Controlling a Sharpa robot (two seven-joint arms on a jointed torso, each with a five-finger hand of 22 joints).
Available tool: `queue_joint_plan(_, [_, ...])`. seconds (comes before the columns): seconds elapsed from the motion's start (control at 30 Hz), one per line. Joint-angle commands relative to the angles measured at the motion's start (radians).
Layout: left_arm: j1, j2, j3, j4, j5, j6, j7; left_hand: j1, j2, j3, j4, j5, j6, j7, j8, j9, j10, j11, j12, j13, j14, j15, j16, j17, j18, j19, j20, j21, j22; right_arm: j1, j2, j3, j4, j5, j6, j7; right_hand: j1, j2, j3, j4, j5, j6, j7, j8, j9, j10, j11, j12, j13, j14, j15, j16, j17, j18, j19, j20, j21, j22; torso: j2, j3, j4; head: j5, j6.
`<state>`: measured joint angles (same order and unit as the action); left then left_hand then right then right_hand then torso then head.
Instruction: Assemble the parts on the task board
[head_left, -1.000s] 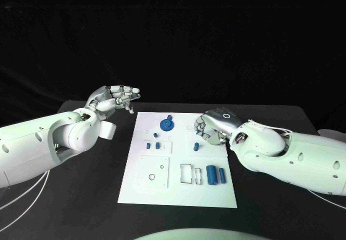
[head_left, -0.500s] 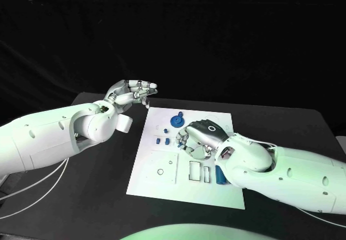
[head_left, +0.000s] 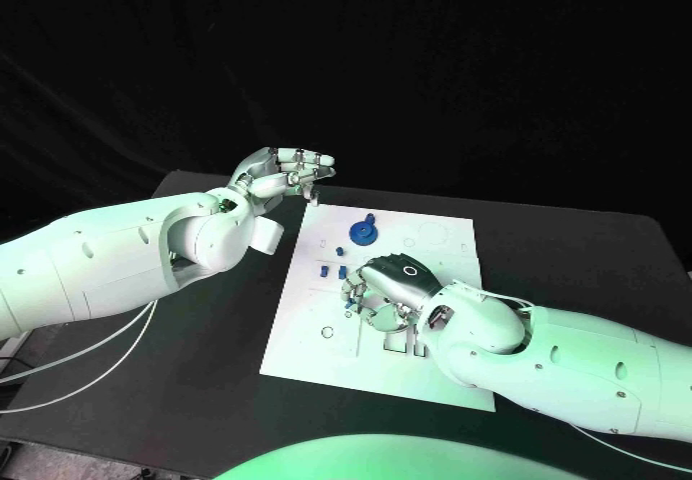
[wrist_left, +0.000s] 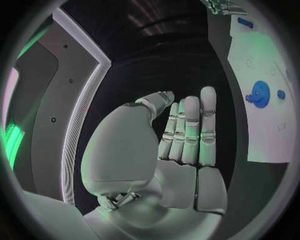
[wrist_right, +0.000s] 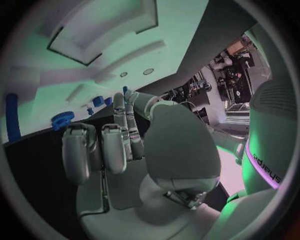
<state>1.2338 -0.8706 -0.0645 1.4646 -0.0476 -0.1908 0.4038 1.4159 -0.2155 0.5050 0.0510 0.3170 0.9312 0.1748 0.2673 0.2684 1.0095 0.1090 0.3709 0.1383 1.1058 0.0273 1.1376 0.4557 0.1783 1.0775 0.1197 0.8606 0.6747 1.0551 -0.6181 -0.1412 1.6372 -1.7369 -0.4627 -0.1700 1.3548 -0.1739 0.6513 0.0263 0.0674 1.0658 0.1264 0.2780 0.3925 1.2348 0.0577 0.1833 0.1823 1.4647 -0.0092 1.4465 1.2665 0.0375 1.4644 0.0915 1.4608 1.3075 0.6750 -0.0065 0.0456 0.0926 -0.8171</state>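
Nearest the robot, the right arm (head_left: 577, 355) crosses the near right corner of the task board (head_left: 325, 355), the white plate lying on the black table (head_left: 188, 380). The right hand (head_left: 387, 290) sits low over the middle of the board, back upward, its fingers (head_left: 361, 305) curled downward toward the plate. In the right wrist view two fingers (wrist_right: 119, 137) are curled over and the other two reach out to meet the thumb, and a small blue part is held between their tips and the thumb; whether the fingertips press on anything underneath cannot be told.

Just beyond that hand, toward the board's left edge, small blue parts (head_left: 326, 270) lie on the plate, and a dark ring (head_left: 329, 331) lies nearer, beside a square recess. A long blue cylinder (wrist_right: 11, 117) shows in the right wrist view, lying along the board's edge.

Farther on, near the far edge of the board, the blue gear (head_left: 364, 233) stands on the plate; the left wrist view shows it too (wrist_left: 256, 94), with a small blue round part (wrist_left: 280, 94) just beside it.

Farthest off, the left arm (head_left: 116, 255) reaches up past the board's far left corner. The left hand (head_left: 281, 172) is raised above the table there, apart from the board. Its fingers (wrist_left: 190, 127) are held straight and side by side, thumb alongside, with nothing in the palm.
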Motion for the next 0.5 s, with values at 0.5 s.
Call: queue_joint_plan(0.5, [0.002,0.003,0.001,0.003,0.008,0.001,0.005,0.000,0.010,0.000,-0.008,0.006,-0.008,0.002,0.007,0.001,-0.009,0.003,0.006,0.002,-0.007,0.003,0.003,-0.002,0.006,-0.005,-0.004,-0.004,-0.001,-0.011,0.013,-0.003,-0.022,-0.014,0.053,0.006,-0.012,0.001,-0.001,-0.002,-0.002,-0.001,0.000,0.001,0.002,0.002,-0.001,-0.009,-0.001,0.051,-0.008,0.001,-0.002,-0.010,0.050,-0.004,-0.003,0.210,0.000,0.0030,-0.0023,0.016,-0.015])
